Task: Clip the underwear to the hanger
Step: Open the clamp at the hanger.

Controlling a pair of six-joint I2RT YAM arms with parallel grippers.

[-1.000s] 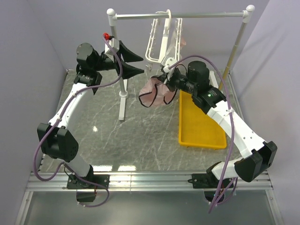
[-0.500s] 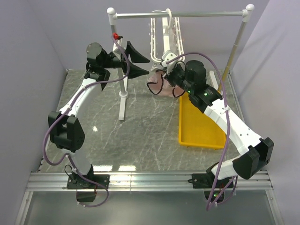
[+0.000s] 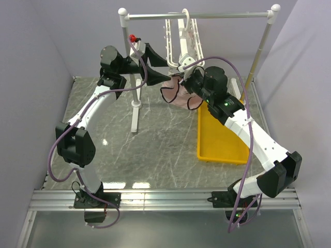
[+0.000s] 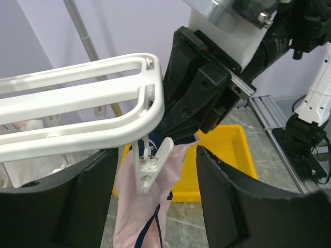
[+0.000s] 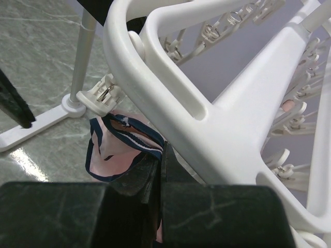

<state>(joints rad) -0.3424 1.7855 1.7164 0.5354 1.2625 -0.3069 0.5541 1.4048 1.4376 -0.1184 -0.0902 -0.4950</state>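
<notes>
Black-fingered and standing wide, the left pincer (image 3: 166, 68) hangs over the far edge of the counter (image 3: 155, 150), just right of the rail stand (image 3: 135, 98). Its fingers sit either side of one clip (image 4: 150, 168) at the near end of the hanger (image 4: 77, 98). Neither finger looks to be pressing the clip, and I cannot tell whether it has any cloth in it. The underwear (image 4: 132, 217) hangs raised off the counter, right against the clip. It is pinched tight in the right pincer (image 5: 161, 173), which reaches in from the right below the hanger's frame. A yellow tray (image 3: 222, 139) lies along the counter's right edge.

Several things could go wrong, as I judge it. The clip dangles freely, so a squeeze that misses its levers could twist it aside or slip off and leave it unopened. The hanger swings from the rail, and a push from either arm would carry the clip away from the cloth. The two pincers are crowded close, so a small misjudged move could knock them together. If the right pincer lets go before the clip bites enough fabric, the piece would drop to the counter, or catch only by the trim and slide out.

The underwear is pale pink, soft and limp, edged in dark navy. It is bunched at the grip and droops in loose folds, with one trimmed opening gaping towards the counter.
</notes>
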